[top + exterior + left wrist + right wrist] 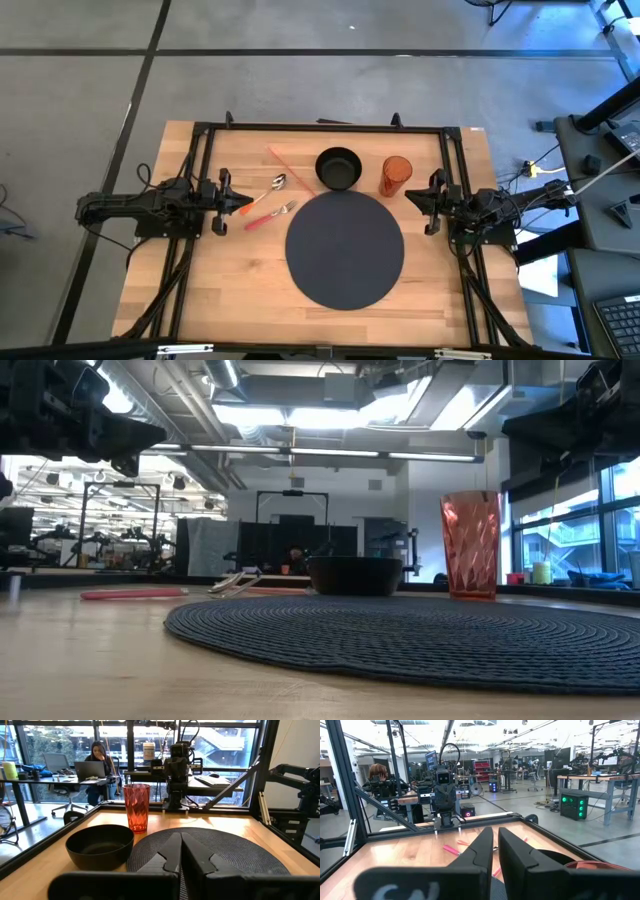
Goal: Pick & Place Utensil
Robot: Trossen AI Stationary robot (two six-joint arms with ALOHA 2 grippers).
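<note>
A spoon (268, 192) with an orange handle and a fork (272, 214) with a red handle lie flat on the wooden table left of the round dark placemat (345, 250). A thin pink stick (287, 166) lies beyond them. In the low view the utensils (236, 582) show at the far left. My left gripper (244, 201) is shut and empty, raised above the handle ends; its fingers (180, 854) point across the mat. My right gripper (409, 198) is shut and empty, raised at the mat's right side; it shows in its own wrist view (495, 851).
A black bowl (338, 168) and an orange-red tumbler (396, 175) stand just beyond the placemat; they also show in the low view, the bowl (355, 574) and the tumbler (470, 545). A black frame (320, 127) borders the table. People sit at desks in the room behind.
</note>
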